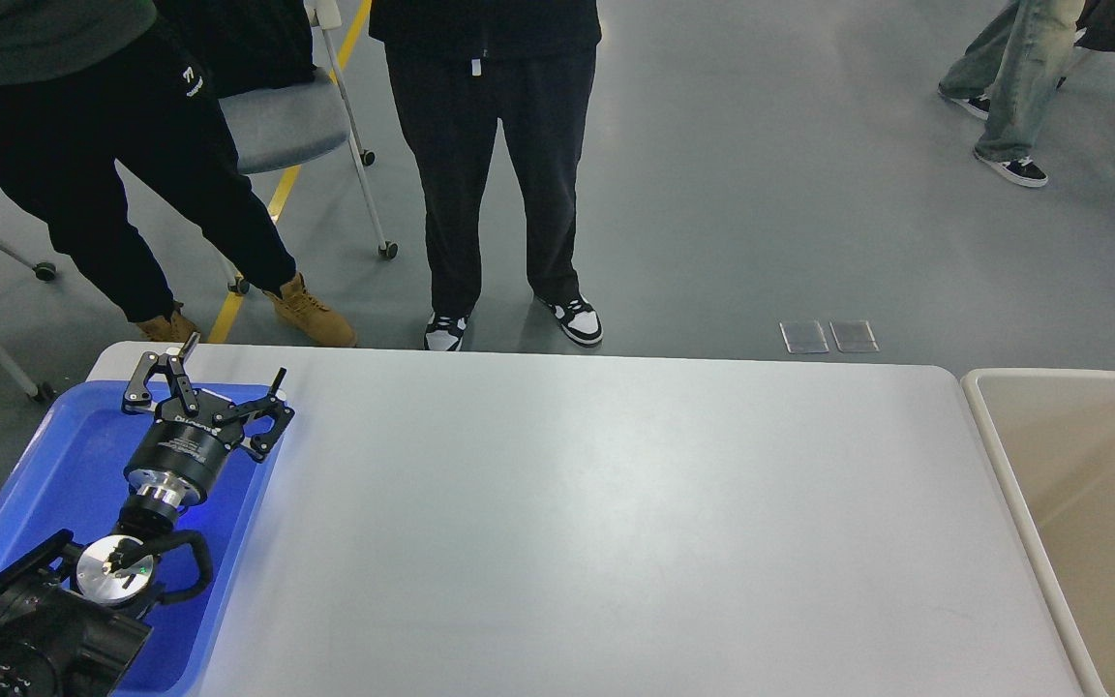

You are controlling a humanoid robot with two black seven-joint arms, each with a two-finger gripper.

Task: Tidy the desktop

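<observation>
The desktop (pixel 596 513) is a wide glossy white tabletop that fills the lower middle of the head view, with nothing lying on its bare surface. My left gripper (pixel 206 379) is open and empty, its fingers spread, hovering over the far end of the blue tray (pixel 45 465) at the table's left. My right arm and its gripper are out of view. The crumpled brown scrap that the right gripper held earlier does not show.
A beige bin (pixel 1012 484) stands against the table's right edge. Two people (pixel 490 165) stand close beyond the far edge, next to a wheeled grey chair (pixel 286 121). Another person (pixel 1012 87) walks at the far right.
</observation>
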